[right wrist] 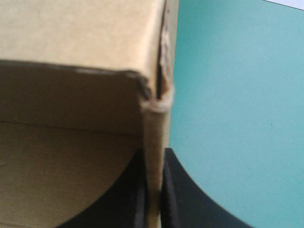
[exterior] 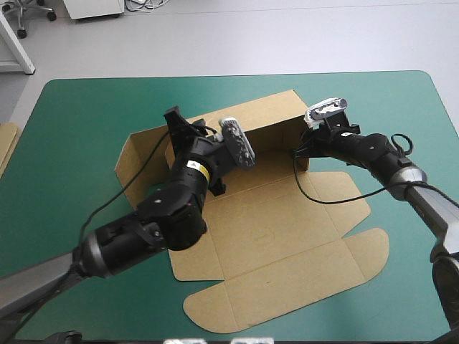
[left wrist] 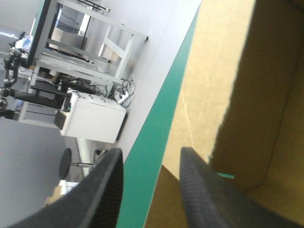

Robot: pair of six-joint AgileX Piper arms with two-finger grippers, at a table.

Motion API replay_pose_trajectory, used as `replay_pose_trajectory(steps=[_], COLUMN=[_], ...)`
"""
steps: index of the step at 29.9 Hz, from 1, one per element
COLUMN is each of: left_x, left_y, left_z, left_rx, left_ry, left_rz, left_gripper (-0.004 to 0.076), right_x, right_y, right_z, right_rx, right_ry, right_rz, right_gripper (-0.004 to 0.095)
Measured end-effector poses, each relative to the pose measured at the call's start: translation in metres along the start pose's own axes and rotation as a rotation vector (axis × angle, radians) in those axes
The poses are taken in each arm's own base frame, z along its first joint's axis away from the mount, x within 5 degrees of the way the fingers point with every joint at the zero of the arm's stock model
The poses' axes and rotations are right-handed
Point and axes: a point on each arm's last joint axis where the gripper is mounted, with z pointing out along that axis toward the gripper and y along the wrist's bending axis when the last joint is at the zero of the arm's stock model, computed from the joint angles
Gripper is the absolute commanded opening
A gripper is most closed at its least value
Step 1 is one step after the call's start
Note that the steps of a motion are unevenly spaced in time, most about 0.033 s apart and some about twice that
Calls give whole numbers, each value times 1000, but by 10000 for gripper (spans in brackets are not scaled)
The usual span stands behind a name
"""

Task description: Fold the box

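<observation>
The brown box [exterior: 287,244] lies half raised in the middle of the teal-green cover. Its far wall [exterior: 265,118] and left wall [exterior: 133,161] stand up, while the lid and flaps lie flat toward the near edge. My left gripper [exterior: 179,125] is at the left end of the far wall. In the left wrist view the gripper [left wrist: 152,153] is open, one finger over the box's inside [left wrist: 266,95] and the other outside it. My right gripper [exterior: 301,153] is at the far right corner. In the right wrist view the gripper [right wrist: 153,159] is shut on the upright side wall [right wrist: 153,128].
An edge of more brown board [exterior: 6,143] shows at the table's left edge. The flat lid panel [exterior: 287,287] reaches close to the near edge. Bare teal-green cover [exterior: 86,115] lies left of the box and beyond the right wall [right wrist: 237,95].
</observation>
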Motion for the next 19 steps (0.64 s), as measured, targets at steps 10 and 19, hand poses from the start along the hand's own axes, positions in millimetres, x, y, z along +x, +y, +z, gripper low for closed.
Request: replay_pose_trajectory(steps=[10, 19], left_x=[34, 128], left_y=[93, 145], left_z=[3, 41], left_rx=[1, 10], left_ry=[103, 324], left_rz=[-298, -651], left_gripper=[233, 225], right_x=[1, 2], right_y=[1, 4], right_z=[0, -1], right_rx=[-14, -41], right_ry=[9, 26], right_rz=[28, 34], right_gripper=[-20, -20])
